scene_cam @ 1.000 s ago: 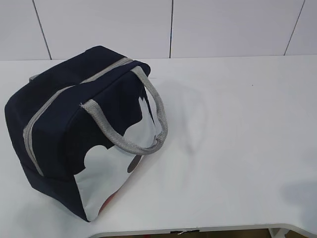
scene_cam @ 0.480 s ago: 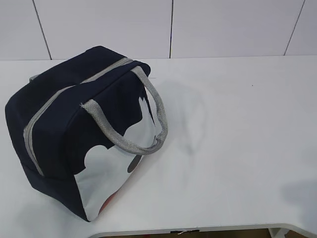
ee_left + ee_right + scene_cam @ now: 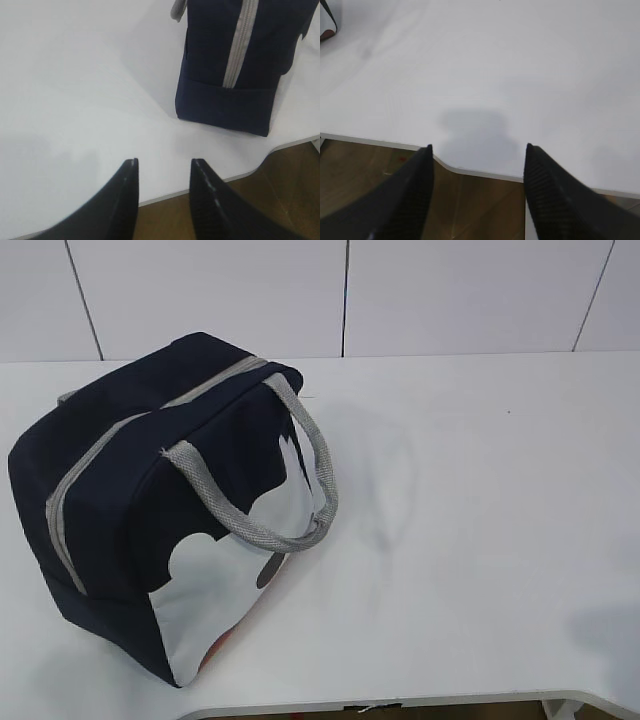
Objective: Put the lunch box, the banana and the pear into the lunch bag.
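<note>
Fingertips of the left gripper (image 3: 162,167) fill the bottom of the left wrist view, two dark prongs with a modest gap between them and nothing in it; their bases are cut off by the lower edge. They hang over the near rim of the white surface (image 3: 75,100), with brown floor showing below. Toward 1 o'clock from them, well apart, stands the lunch bag (image 3: 235,70), seen end-on: navy fabric with a grey zipper strip running up its middle. Its top is cut off by the upper edge.

In the right wrist view the right gripper (image 3: 477,152) has its jaws set wide, empty, over the surface's near edge, its own shadow lying just beyond. Only a sliver of something dark with a reddish patch shows at the far 10 o'clock corner, too little to identify.

From the exterior view neither gripper is visible. The lunch bag (image 3: 150,490) sits at about 9 o'clock on the surface (image 3: 480,520), tilted, its grey zipper (image 3: 100,455) apparently closed along the top, one grey handle (image 3: 300,480) drooping over the white side panel (image 3: 220,590). The second handle is mostly hidden behind the bag. Lunch box, banana and pear cannot be seen in any view; whether they are inside the bag cannot be told. Beyond, a white panelled wall (image 3: 350,295) closes the scene.
</note>
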### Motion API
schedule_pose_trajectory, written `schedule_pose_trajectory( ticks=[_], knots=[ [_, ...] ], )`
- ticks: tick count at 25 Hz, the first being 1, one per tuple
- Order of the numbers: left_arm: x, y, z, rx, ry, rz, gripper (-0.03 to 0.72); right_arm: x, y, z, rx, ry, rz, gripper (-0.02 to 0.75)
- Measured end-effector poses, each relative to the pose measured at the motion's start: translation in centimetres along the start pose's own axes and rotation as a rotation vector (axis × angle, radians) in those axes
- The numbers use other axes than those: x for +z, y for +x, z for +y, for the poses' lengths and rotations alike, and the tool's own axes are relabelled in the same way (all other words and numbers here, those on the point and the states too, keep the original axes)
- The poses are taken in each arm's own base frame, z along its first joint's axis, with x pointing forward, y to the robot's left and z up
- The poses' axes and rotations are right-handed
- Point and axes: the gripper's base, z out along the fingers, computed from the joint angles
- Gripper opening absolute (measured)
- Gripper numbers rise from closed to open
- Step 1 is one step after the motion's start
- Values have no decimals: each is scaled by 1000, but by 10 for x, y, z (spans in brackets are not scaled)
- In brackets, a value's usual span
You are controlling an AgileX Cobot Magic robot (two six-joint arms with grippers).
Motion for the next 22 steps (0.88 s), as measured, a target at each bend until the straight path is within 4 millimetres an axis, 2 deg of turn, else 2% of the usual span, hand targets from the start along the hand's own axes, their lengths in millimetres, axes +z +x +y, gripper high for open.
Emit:
schedule_pose_trajectory(
  ticks=[22],
  knots=[
    [0, 0, 0, 0, 0, 0, 242, 0, 0, 0, 0, 0, 0, 475]
  ],
)
